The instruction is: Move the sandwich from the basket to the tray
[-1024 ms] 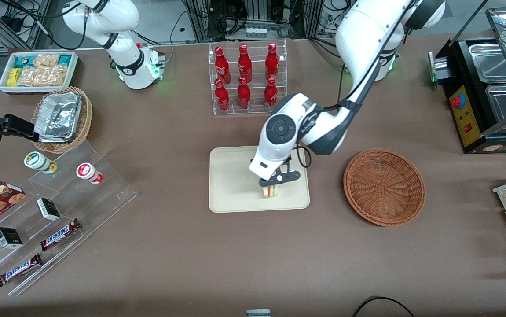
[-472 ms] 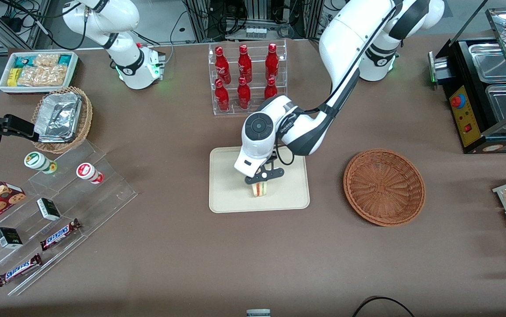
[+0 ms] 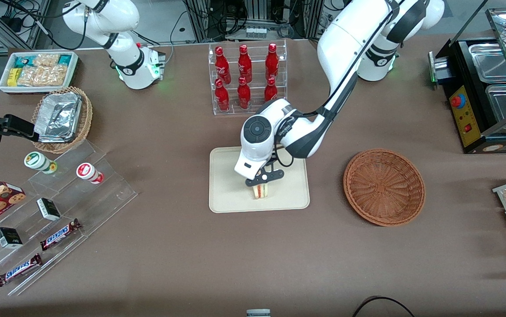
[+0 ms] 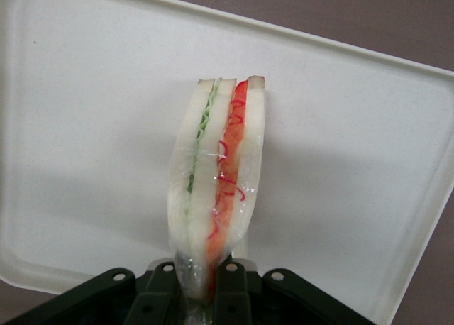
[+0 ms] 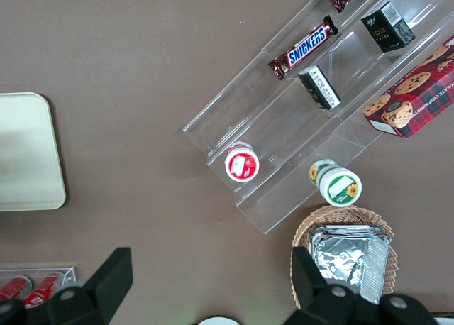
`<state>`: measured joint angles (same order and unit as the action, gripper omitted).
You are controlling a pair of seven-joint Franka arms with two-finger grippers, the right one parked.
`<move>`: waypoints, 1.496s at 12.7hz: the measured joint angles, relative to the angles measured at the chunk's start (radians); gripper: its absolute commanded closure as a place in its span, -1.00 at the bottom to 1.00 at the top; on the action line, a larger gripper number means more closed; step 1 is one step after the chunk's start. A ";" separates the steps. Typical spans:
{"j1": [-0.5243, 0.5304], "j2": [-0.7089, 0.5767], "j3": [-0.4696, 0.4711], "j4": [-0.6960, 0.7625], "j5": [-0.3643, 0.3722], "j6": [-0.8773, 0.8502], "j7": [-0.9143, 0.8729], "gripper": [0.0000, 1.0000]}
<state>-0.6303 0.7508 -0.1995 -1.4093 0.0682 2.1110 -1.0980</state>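
The working arm has glossy white shells with dark grey joint bands and a round grey cap. Black cable loops beside the black tool [image 3: 261, 184], whose plate carries silver screws.

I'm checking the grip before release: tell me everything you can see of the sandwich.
The sandwich is a narrow wedge of pale bread with green and red-orange filling layers, wrapped in clear film. The gripper pinches one end of it, cut edge toward the wrist camera, above the tray. Whether it touches the tray cannot be told.
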 measured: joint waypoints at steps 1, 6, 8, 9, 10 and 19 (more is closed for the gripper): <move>0.000 0.004 0.000 0.003 0.000 -0.001 -0.011 1.00; -0.001 0.022 0.000 0.017 0.000 -0.001 -0.023 -1.00; -0.001 0.022 0.000 0.028 0.000 -0.002 -0.023 -1.00; -0.001 0.021 0.000 0.036 0.000 -0.007 -0.023 -1.00; 0.000 0.021 0.000 0.053 0.000 -0.030 -0.023 -1.00; 0.002 -0.147 0.008 0.259 0.002 -0.404 -0.023 -1.00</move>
<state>-0.6285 0.6035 -0.1913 -1.1504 0.0699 1.7075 -1.1212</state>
